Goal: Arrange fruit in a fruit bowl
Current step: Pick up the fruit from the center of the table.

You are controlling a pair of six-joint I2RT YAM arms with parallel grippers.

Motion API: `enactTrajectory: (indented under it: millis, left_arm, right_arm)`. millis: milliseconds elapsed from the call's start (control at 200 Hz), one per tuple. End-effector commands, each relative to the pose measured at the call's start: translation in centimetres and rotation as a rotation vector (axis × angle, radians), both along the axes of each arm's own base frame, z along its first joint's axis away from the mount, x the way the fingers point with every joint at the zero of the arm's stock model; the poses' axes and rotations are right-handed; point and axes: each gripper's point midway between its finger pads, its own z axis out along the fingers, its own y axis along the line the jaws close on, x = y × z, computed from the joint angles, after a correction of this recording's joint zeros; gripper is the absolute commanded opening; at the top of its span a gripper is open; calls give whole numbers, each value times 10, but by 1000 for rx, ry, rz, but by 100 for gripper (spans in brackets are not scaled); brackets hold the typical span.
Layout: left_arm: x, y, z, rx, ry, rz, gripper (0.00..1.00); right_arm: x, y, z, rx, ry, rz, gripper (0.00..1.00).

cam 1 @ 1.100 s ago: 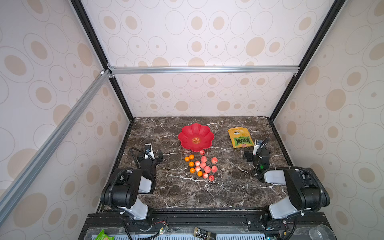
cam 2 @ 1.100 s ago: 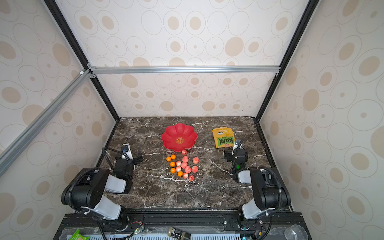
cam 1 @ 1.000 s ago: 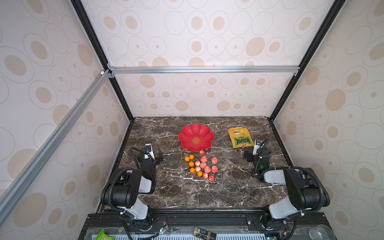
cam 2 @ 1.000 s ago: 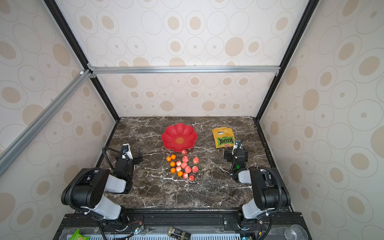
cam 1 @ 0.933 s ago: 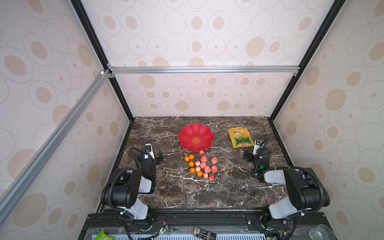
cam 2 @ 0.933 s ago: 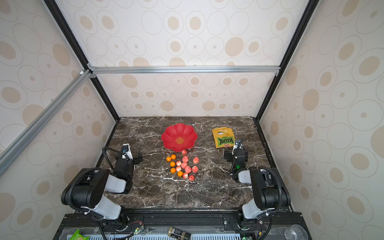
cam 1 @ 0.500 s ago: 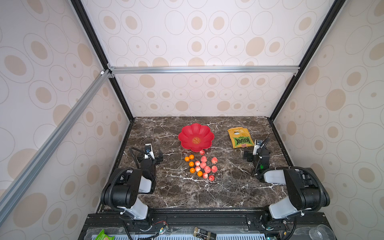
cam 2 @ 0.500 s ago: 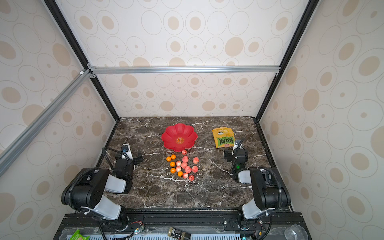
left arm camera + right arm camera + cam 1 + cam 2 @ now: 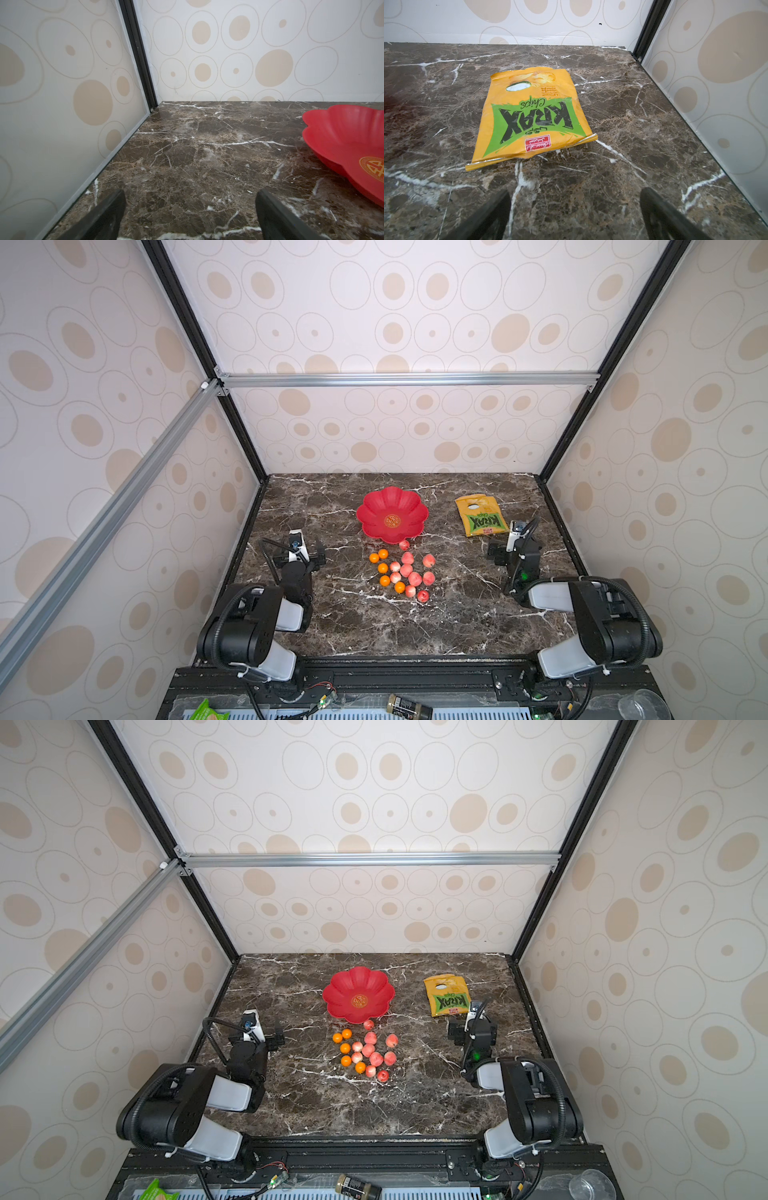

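Plainly, we are at the very start: the fruit bowl [image 9: 374,508] stands toward the back of the marble table [image 9: 457,614], and in both top views its red petalled inside is bare down to the gold mark at the centre. All the fruit [image 9: 406,571] lies loose on the marble in one tight cluster just in front of the bowl. The pink-red ones are mostly on the right arm's side and the smaller orange ones on the left arm's side. The pink fruit nearest the bowl [image 9: 404,545] sits just beside the near rim, and we cannot tell whether it touches. So nothing is done yet, by our reading, and every piece is left to carry over. The left gripper [image 9: 190,195] rests low at its own side of the table, well apart from the cluster. Its jaws are spread wide with only bare marble between them, and its wrist view catches the bowl's edge off to one side. The right gripper [image 9: 574,195] is likewise spread to its fullest and holds nothing. It faces the snack bag [image 9: 529,116], which lies flat near it and is no part of the job. We judge the first step to be a reach to the cluster with either arm.
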Motion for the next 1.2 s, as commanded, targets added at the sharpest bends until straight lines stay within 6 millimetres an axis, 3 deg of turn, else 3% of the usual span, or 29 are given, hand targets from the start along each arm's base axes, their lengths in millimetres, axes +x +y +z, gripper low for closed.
enactTrajectory:
  millis: [0, 160, 330, 590, 680, 1015, 1195]
  left_arm:
    - [-8, 6, 30, 38, -60, 92, 98]
    - [-3, 6, 46, -82, -41, 122, 98]
    - [4, 1, 50, -257, 2, 124, 98]
    - [-13, 10, 50, -510, 40, 218, 98]
    - [-18, 4, 45, -567, 95, 199, 98]
    - [-11, -55, 28, -572, 317, -33, 98]
    - [-6, -117, 32, -546, 375, -263, 98]
  right_arm:
    - [-6, -6, 27, 4, -51, -44, 100]
    - [-22, -23, 53, 96, -54, -181, 99]
    - [-33, -37, 51, 239, 96, -387, 99]
    - [-33, -7, 77, 406, 80, -257, 100]
    - [-35, 7, 82, 462, 117, -195, 100]
    - [-43, 72, 58, 677, 328, 59, 99]
    - [-47, 113, 32, 646, 472, 146, 89]
